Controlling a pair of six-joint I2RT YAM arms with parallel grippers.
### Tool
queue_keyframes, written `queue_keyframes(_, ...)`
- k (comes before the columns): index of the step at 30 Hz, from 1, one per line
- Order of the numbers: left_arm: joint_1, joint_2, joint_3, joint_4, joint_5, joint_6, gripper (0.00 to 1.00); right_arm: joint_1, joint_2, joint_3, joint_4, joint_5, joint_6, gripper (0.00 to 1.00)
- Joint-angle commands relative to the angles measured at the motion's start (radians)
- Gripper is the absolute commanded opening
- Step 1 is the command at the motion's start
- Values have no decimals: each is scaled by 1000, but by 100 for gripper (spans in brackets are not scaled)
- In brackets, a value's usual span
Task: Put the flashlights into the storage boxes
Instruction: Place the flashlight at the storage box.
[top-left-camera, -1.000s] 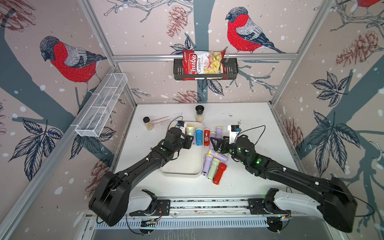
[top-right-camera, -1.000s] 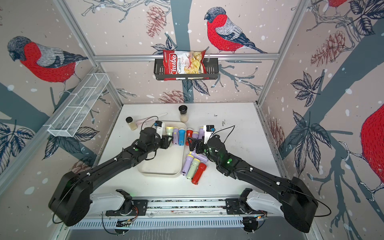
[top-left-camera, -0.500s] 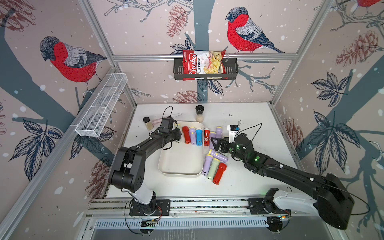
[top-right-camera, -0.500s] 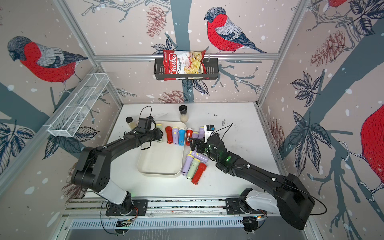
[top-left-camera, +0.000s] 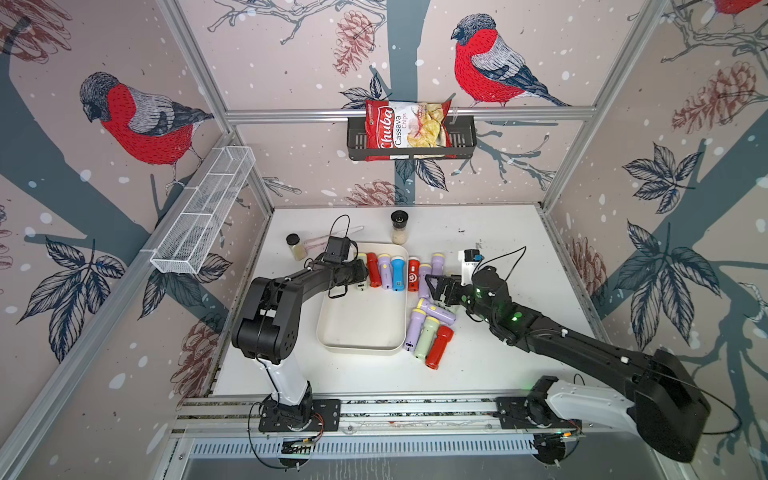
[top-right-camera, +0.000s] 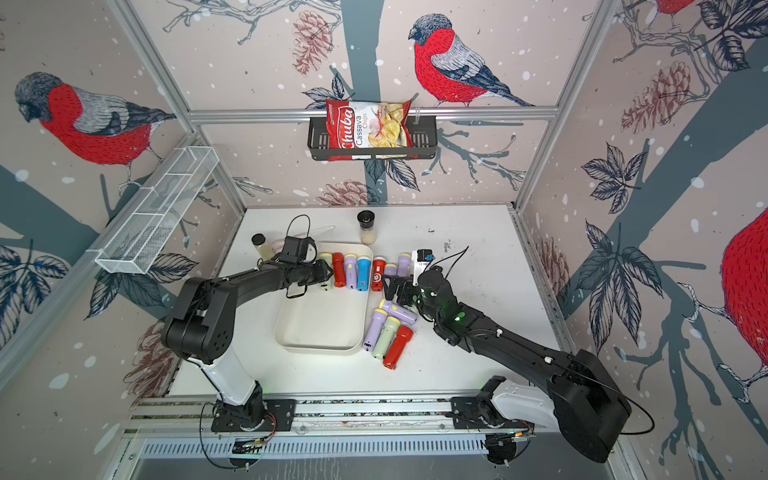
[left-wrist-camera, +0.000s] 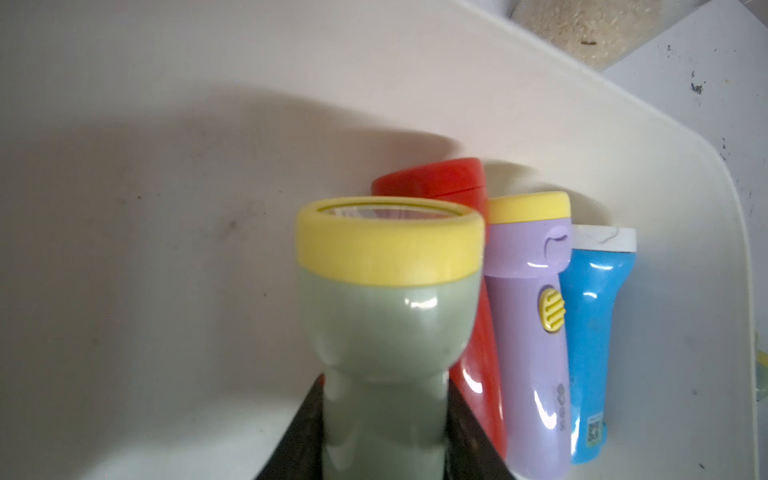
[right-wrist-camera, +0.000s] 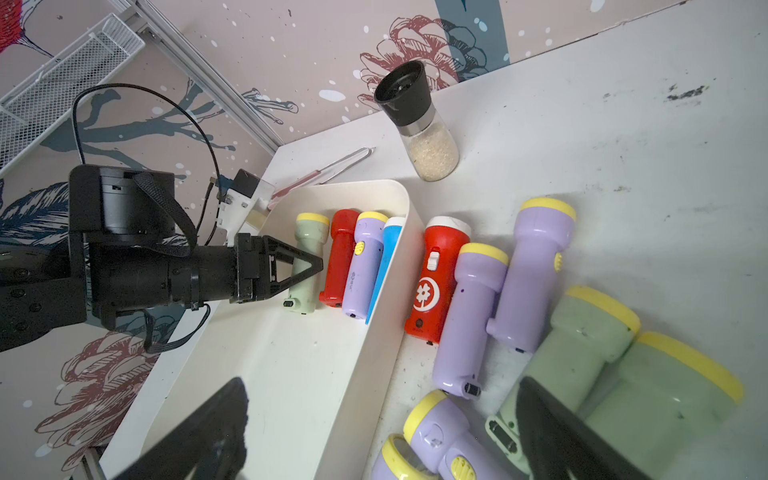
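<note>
In a top view the pale green flashlight (top-left-camera: 362, 258) lies at the cream tray's (top-left-camera: 361, 347) far end, leftmost of a row, its long axis running front to back and its yellow head toward the back wall.

Left wrist view: the left end effector (left-wrist-camera: 385, 382) pinches its narrow handle.

Right wrist view: the right end effector (right-wrist-camera: 381, 382) is spread wide over loose flashlights (right-wrist-camera: 469, 316) on the desk (right-wrist-camera: 623, 166).

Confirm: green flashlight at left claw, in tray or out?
Inside: the pale green flashlight is within the tray rim beside the red flashlight, left claw shut on its handle. Resting or lifted: cannot tell.
</note>
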Motion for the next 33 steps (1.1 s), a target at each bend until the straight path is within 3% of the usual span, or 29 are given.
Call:
queue_keyframes(1,2,4,6,43,14,-9,43,-3,7,4,-3,-8,-1,100)
queue_keyframes(8,3,-1,6,38,8,-9,50,-4,9,6,-11,-12,0,100)
queue_keyframes(33,5,-62,1,-15,-91,13,54,-7,-12,6,-19,-17,7,99)
